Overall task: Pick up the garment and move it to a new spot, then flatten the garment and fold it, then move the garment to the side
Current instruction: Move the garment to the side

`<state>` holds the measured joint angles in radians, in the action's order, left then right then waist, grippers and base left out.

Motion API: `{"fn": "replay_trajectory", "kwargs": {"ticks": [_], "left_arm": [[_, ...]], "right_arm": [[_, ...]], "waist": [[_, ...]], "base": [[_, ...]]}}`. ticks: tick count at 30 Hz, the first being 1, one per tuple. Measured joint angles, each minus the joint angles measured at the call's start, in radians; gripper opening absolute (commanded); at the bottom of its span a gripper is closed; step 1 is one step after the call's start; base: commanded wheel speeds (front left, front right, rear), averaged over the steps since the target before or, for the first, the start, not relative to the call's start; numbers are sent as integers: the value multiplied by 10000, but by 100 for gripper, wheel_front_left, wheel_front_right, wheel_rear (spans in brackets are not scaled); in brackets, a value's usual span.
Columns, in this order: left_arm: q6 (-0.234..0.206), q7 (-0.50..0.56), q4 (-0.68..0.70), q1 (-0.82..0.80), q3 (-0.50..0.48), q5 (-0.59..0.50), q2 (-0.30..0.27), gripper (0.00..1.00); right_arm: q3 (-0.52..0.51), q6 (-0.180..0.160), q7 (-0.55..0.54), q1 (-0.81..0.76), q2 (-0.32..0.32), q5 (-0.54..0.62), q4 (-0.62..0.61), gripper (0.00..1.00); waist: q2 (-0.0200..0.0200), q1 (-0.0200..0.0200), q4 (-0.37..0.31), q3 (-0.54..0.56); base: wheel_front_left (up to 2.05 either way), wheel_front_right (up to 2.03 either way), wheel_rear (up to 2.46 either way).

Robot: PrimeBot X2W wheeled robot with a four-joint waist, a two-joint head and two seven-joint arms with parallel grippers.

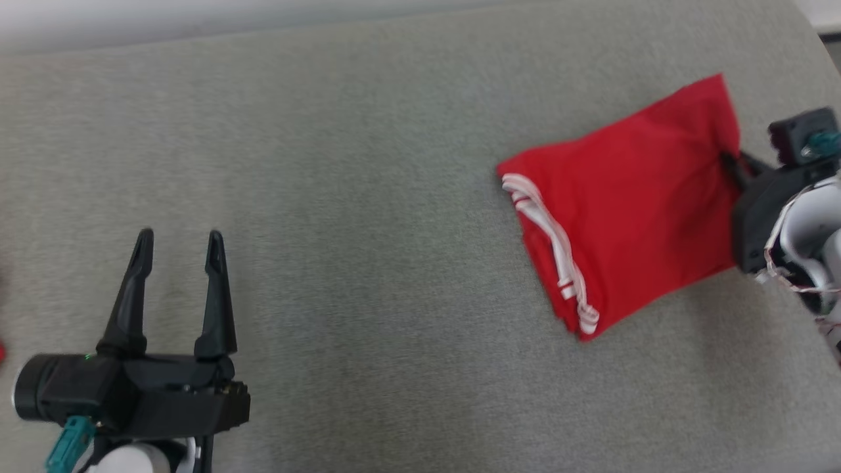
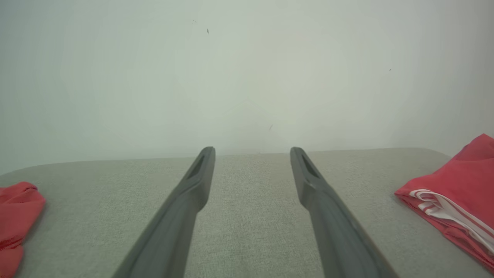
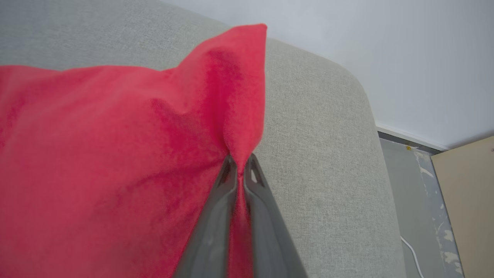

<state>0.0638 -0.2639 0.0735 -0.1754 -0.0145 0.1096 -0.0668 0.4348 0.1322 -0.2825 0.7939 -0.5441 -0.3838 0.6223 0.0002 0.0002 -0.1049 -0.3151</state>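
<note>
**Worktop** (image 1: 368,197): broad, with a grey woven cover and a rounded far-right corner. A pale wall (image 2: 247,77) stands behind it.

**Garment** (image 1: 631,197): red, folded to a rough rectangle, lying flat on the right part of the worktop close to its right edge. White striped trim (image 1: 552,256) is stacked along its left side. It reads as already folded, so I judge the step in hand to be the move to the side.

**Right jaws:** clenched on the garment's right edge, a little short of the far corner. The right wrist view shows the fingers (image 3: 220,200) pressed together on a thin pinch of red cloth. The fabric is puckered into a ridge above the tips. I cannot tell how many layers are in the pinch.

**Left jaws:** released, fingers (image 1: 213,289) spread wide with nothing between them. They sit over bare worktop at the near left, well apart from the garment.

**Second red cloth** (image 2: 15,216): a crumpled lump at the worktop's left end, untouched.

**Risks from here:**
- The pinch may hold the top layer only, and a pull would then peel the fold open, with the striped side trailing.
- The woven cover looks grippy, so dragging flat could bunch the lower layers.
- With a single hold near one corner, the bundle may swing or droop if lifted.
- The right edge is close, and a pull that way could take cloth over it toward the floor (image 3: 417,185).
- The bite is thin, so the cloth may slip free.
</note>
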Motion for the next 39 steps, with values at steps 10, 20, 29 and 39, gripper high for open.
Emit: {"fn": "replay_trajectory", "kwargs": {"ticks": [10,20,29,39], "left_arm": [[261,0,865,-721,263,-274,-257,100],[382,2,1116,-1015,535,-449,-527,100],[408,2,1131,-1138,612,-453,-662,100],[228,4,1009,-1144,518,-171,-447,100]], "right_arm": [[-642,0,1007,1090,-303,575,531,0],[-1152,0,2383,1504,-360,1593,736,0],[-1231,0,3095,1756,-385,2723,890,33],[-1755,0,3906,1459,50,3233,1003,100]], "waist": [[-1,0,-1063,-1137],[0,0,-2143,-2083],[-1,-1,-2324,-2620],[-2,-2,-1897,-2212]], "base": [[0,0,0],[0,0,0],[0,0,0],[0,0,0]]}}
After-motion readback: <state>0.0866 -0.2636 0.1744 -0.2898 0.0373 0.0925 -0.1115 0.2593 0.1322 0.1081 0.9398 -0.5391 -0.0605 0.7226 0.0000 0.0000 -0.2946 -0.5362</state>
